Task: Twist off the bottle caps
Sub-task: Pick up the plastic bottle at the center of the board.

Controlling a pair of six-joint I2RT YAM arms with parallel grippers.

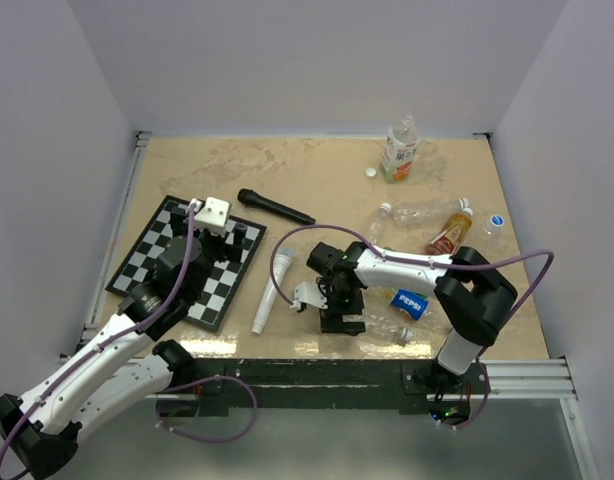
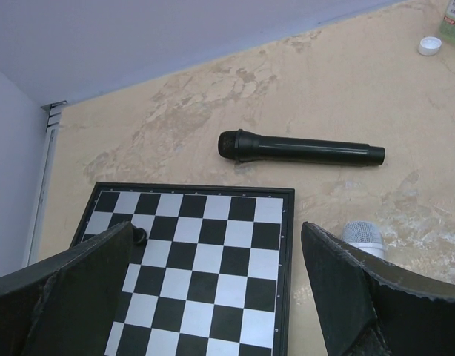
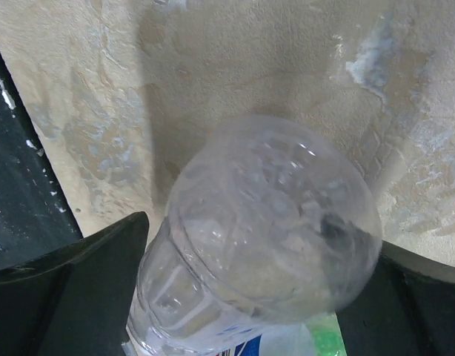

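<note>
My right gripper [image 1: 342, 312] [image 3: 261, 237] is open low over the table's front. The base of a clear bottle [image 1: 399, 308] [image 3: 264, 230] lies between its fingers [image 3: 79, 274]. That bottle's cap does not show clearly. One white bottle cap [image 1: 370, 172] [image 2: 430, 46] lies loose next to an upright bottle [image 1: 400, 150]. A clear bottle [image 1: 422, 213] lies on its side with a white cap [image 1: 384, 210]. Beside it lies an orange-labelled bottle [image 1: 448, 234]. A blue cap [image 1: 495, 221] shows at the far right. My left gripper [image 1: 230, 238] [image 2: 216, 226] hangs open above the chessboard [image 1: 152, 255] [image 2: 205, 267], holding nothing.
A black microphone [image 1: 275, 207] [image 2: 301, 148] lies beyond the board. A white microphone [image 1: 272, 290] [image 2: 362, 236] lies between the two arms. A small dark piece [image 2: 139, 236] sits on the board. White walls close in the table on three sides.
</note>
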